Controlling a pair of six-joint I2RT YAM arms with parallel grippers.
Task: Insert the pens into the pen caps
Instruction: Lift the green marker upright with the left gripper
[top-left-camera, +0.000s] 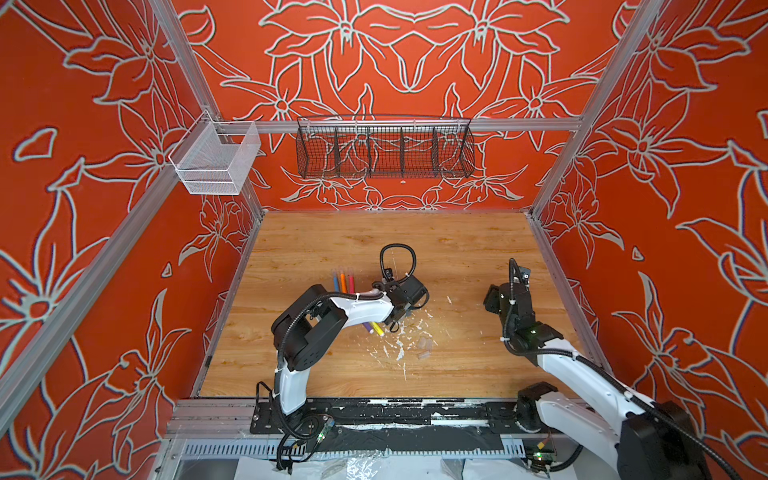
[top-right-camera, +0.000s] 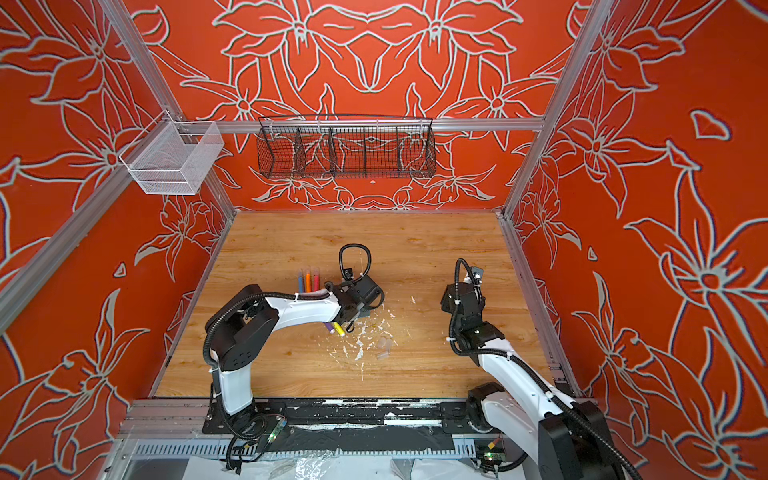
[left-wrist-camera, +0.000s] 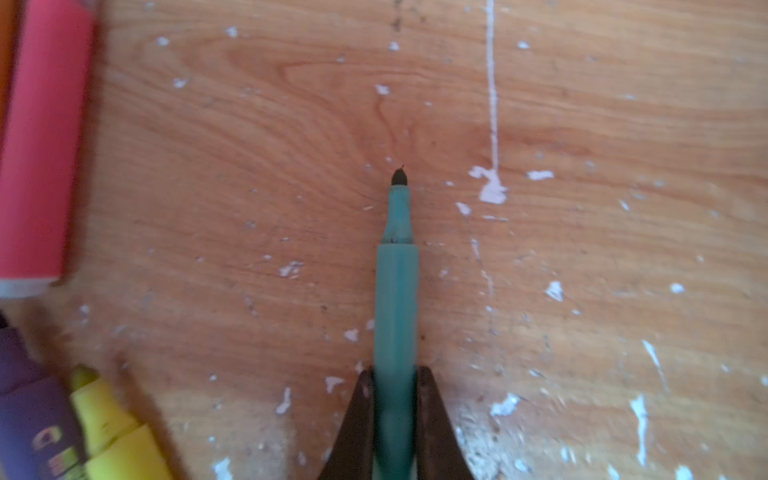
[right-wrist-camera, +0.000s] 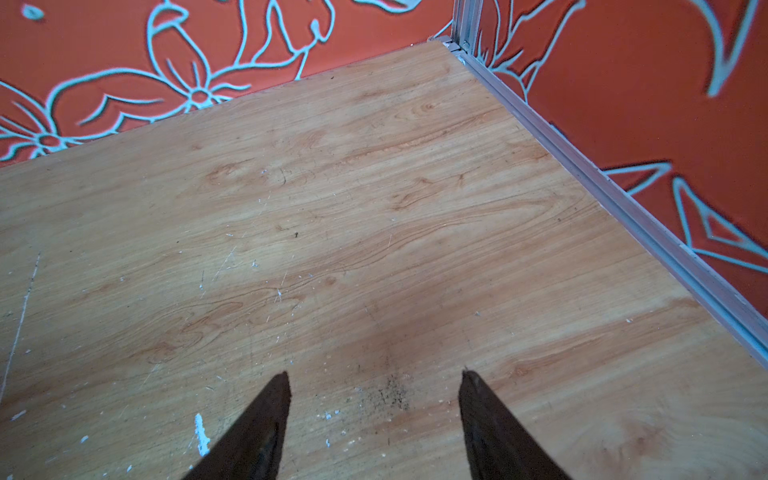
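Where the wooden table (top-left-camera: 457, 249) fills the floor between the red flowered walls, my two arms stand over it. My left arm (top-left-camera: 357, 307) reaches from the near left to the middle. My right arm (top-left-camera: 557, 361) rises at the right side, well apart from it.

My right gripper (right-wrist-camera: 376, 378) has its fingers spread with nothing between them, and it hangs over bare wood, facing the far right corner. My left gripper (left-wrist-camera: 395, 374) is clamped on the green pen (left-wrist-camera: 397, 291), pinching the barrel from both sides. The pen's dark uncapped tip points straight out from my fingers over the flecked wood.

A blue pen (top-left-camera: 336, 282), an orange pen (top-left-camera: 343, 282) and a pink pen (top-left-camera: 352, 284) lie side by side just beyond my left arm. A purple pen (top-left-camera: 368, 328) and a yellow pen (top-left-camera: 377, 328) lie together just beside my left gripper, on its near side.

A few clear pen caps (top-left-camera: 423, 344) rest near the table's middle, to the right of those two pens, among white flecks (top-left-camera: 400, 353).
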